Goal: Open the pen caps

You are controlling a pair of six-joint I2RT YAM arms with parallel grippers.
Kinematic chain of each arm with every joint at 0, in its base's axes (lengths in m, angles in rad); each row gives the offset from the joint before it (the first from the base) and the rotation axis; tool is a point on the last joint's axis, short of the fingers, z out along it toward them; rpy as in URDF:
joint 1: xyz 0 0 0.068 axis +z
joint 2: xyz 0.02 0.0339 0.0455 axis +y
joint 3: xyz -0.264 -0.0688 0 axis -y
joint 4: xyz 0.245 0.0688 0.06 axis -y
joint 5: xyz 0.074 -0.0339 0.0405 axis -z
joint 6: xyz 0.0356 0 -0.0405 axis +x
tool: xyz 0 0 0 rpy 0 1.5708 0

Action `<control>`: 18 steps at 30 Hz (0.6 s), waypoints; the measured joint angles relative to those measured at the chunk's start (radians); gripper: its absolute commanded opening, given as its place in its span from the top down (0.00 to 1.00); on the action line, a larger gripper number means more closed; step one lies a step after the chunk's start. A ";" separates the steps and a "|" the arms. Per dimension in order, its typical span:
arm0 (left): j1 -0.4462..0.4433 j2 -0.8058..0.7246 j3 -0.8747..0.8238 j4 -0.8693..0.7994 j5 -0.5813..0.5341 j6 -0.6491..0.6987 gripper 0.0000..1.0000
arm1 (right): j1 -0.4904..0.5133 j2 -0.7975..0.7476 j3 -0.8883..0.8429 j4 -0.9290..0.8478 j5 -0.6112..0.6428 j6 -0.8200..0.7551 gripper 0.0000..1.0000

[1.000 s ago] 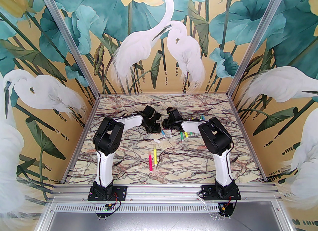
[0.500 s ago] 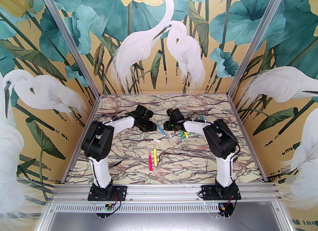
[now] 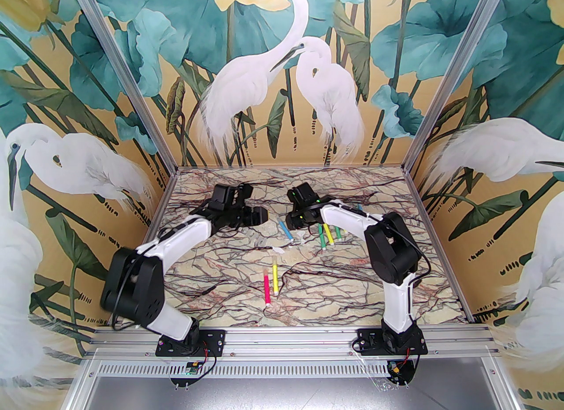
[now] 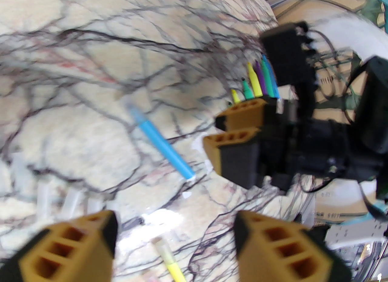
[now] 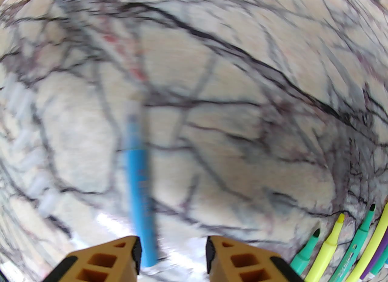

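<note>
A blue pen (image 3: 286,230) lies on the marbled table between both grippers. Its far end looks pale and translucent like a cap (image 4: 132,109), though blurred. My left gripper (image 3: 263,215) is open and empty, a short way left of the pen; its fingers (image 4: 69,244) frame the table. My right gripper (image 3: 291,224) is open just above the pen's other end, which lies by the left finger (image 5: 109,259). A yellow pen (image 3: 275,279) and a pink pen (image 3: 266,290) lie nearer the front, each with a clear cap (image 3: 274,260) on its far end.
Several uncapped pens (image 3: 328,235), green, yellow and purple, lie in a row under the right forearm (image 5: 336,241). Loose clear caps (image 3: 278,250) are scattered beside the blue pen (image 5: 27,144). Patterned walls close in the table on three sides.
My left arm has swung left and low, pulling its gripper away from the blue pen. My right gripper shifted slightly toward the far left. The blue pen now lies free on the table.
</note>
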 measured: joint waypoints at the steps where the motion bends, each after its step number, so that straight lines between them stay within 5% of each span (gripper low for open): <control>1: 0.005 -0.026 -0.026 0.005 -0.014 0.000 0.19 | 0.006 0.011 0.024 -0.014 0.002 -0.005 0.57; 18: 0.031 -0.236 -0.209 0.011 -0.199 0.037 0.12 | 0.055 0.188 0.191 -0.227 0.078 -0.027 0.60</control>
